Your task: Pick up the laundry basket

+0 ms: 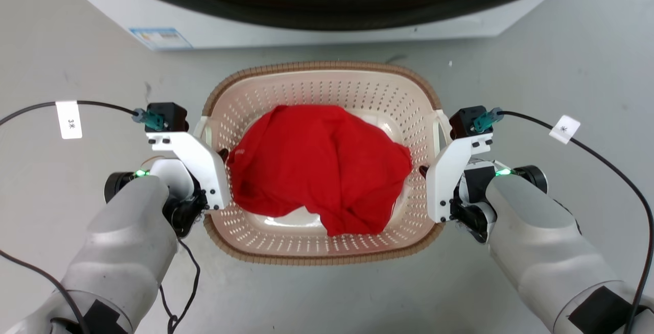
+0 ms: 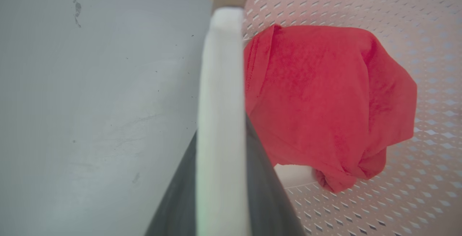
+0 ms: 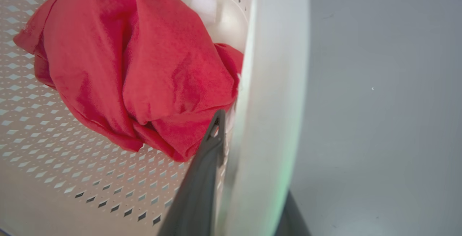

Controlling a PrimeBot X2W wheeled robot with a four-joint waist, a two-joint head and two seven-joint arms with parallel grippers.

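My left hand (image 1: 220, 156) is clenched on the white left handle (image 2: 220, 84), a dark finger pressed to each side. Between my arms the basket (image 1: 327, 66) rises off the floor (image 1: 76, 58) before the washer (image 1: 317, 27), a red cloth (image 1: 317, 160) heaped inside, and my right hand (image 1: 424, 170) clasps the right handle (image 3: 274, 84) likewise. I judge the lift wants both arms rising together, level and slow, so neither handle slips and nothing tips.
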